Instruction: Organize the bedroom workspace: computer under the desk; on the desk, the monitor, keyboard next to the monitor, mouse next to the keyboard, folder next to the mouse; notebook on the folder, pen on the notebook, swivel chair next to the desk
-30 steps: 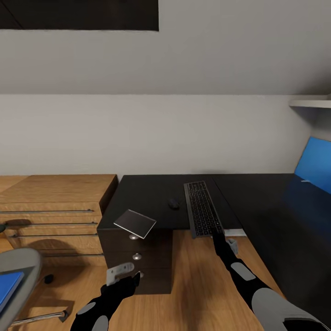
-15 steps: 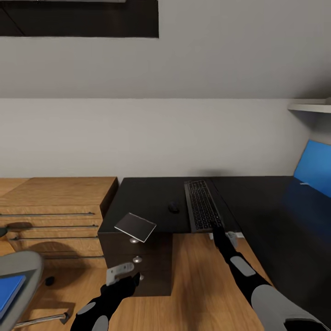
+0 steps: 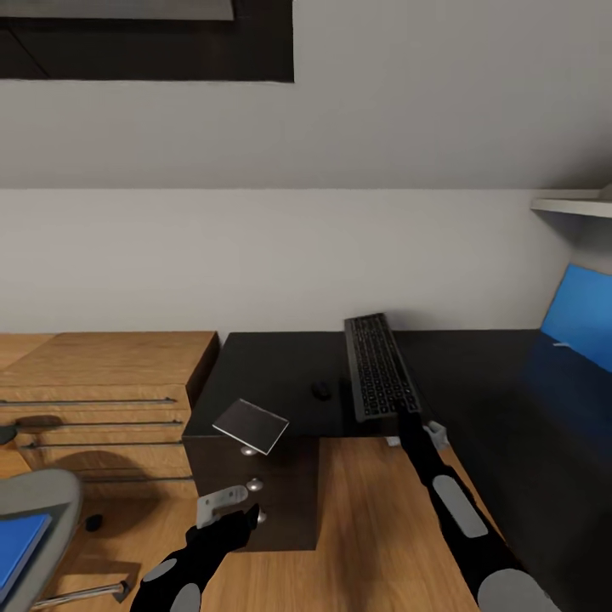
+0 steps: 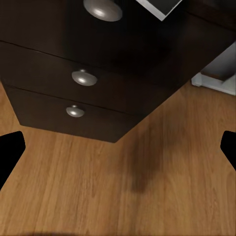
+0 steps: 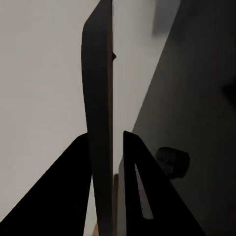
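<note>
The monitor (image 3: 580, 316) is cut off by the right edge of the head view, so that only a blue slab over the right part of the desk (image 3: 476, 374) is seen. The swivel chair (image 3: 34, 510) is likewise cropped, at the lower left, well apart from the desk, with a blue folder (image 3: 19, 544) lying on its seat. The mouse (image 3: 320, 390) is shown as a small dark blob, hard to tell from the black desktop; in the right wrist view it (image 5: 173, 162) is made out beside the fingers.

The keyboard (image 3: 379, 365) is held by its near end in the right gripper (image 3: 402, 414), with its far end raised off the desk and the mouse just to its left. In the right wrist view it (image 5: 101, 123) is seen edge-on, between the two dark fingers (image 5: 142, 191), with a narrow gap showing between it and the right one.

The left gripper (image 3: 228, 503) is held in front of the desk's drawer unit (image 3: 251, 484), nothing between its fingers; in the left wrist view the fingertips (image 4: 10, 152) are set wide apart over the wooden floor (image 4: 118, 196). A grey notebook (image 3: 250, 425) overhangs the desk's front left corner, above the drawer knobs (image 4: 84, 77). A wooden dresser (image 3: 102, 374) stands against the white wall (image 3: 272, 255), left of the desk.
</note>
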